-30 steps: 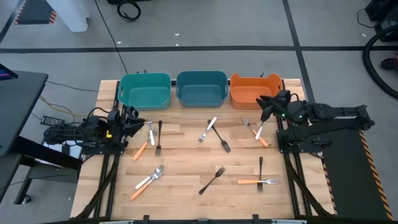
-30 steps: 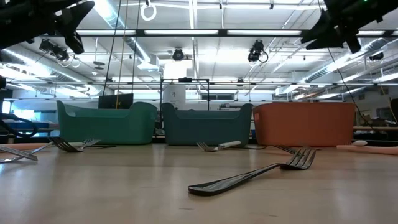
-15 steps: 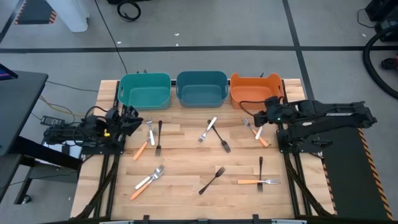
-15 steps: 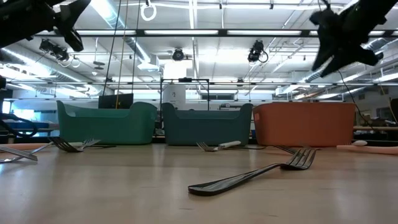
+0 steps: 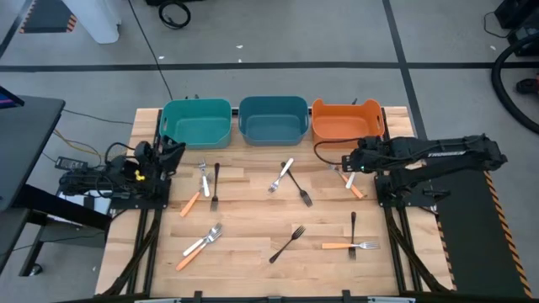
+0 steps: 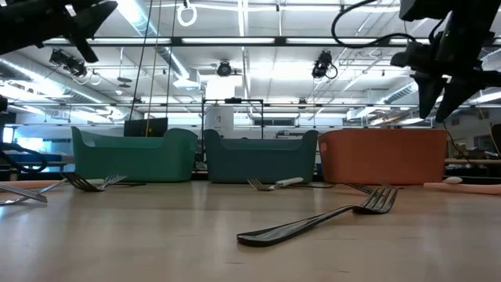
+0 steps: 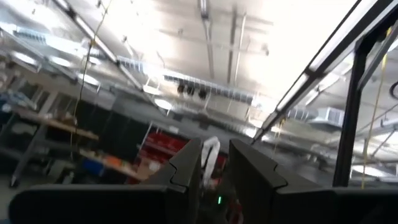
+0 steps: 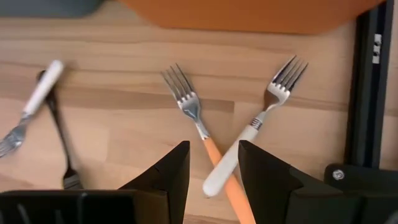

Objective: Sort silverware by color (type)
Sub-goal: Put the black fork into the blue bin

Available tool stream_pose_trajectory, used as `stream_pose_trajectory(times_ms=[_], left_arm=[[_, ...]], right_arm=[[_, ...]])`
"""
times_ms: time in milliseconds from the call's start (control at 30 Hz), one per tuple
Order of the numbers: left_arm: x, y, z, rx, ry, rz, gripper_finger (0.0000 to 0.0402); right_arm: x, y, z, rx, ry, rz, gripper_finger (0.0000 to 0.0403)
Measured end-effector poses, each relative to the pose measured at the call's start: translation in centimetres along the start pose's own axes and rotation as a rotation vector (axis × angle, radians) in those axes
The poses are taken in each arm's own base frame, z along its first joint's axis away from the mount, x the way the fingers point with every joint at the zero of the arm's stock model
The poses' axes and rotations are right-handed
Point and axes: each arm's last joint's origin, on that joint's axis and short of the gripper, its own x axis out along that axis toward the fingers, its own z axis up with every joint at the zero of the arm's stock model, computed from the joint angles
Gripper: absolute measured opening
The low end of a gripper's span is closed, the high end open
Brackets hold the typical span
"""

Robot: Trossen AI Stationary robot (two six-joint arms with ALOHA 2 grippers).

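Forks lie scattered on the wooden table (image 5: 253,210). My right gripper (image 5: 346,163) is open and points down above two crossed forks, clear of them: an orange-handled fork (image 8: 200,127) and a white-handled fork (image 8: 258,124). The white one lies over the orange handle. The same gripper shows in the right wrist view (image 8: 214,167) and in the low view (image 6: 442,98). My left gripper (image 5: 172,152) is open and empty at the table's left edge, raised and tipped upward toward the ceiling (image 7: 216,171).
Teal (image 5: 196,123), blue (image 5: 273,119) and orange (image 5: 345,120) bins stand along the far edge. A white piece, a black fork (image 5: 216,187) and an orange-handled piece lie at the left. A white piece crosses a black fork (image 5: 301,190) mid-table. More lie near the front (image 5: 288,244).
My right gripper has come down from beside the orange bin and toward the table's near edge, tipping over until its fingers point down above the crossed forks. My left gripper has moved up and a little toward the table's far edge. No silverware has moved.
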Motion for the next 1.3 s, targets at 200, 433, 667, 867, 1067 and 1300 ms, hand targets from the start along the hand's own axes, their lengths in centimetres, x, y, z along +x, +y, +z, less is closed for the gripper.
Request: stream_pose_trajectory(times_ms=[200, 433, 667, 867, 1067, 1300], left_arm=[[0.2, -0.2, 0.5, 0.071, -0.013, -0.002, 0.0091], [0.6, -0.5, 0.1, 0.105, 0.142, -0.054, 0.0091], [0.7, -0.9, 0.7, 0.099, 0.137, -0.129, 0.0091], [0.8, -0.9, 0.6, 0.102, 0.142, -0.128, 0.0091], [0.8, -0.9, 0.7, 0.140, 0.127, -0.129, 0.0091], [0.9, -0.9, 1.0, 0.187, 0.088, -0.110, 0.0091]], right_arm=[[1.3, 0.9, -0.4, -0.030, 0.012, -0.101, 0.0145], [2.0, 0.8, -0.7, -0.022, 0.024, -0.181, 0.0145], [3.0, 0.4, -0.8, 0.013, 0.033, -0.212, 0.0145], [3.2, 0.3, -0.4, 0.035, 0.034, -0.232, 0.0145], [3.2, 0.3, -0.4, 0.057, 0.003, -0.234, 0.0145], [3.5, 1.1, -0.5, -0.021, 0.097, -0.164, 0.0145]])
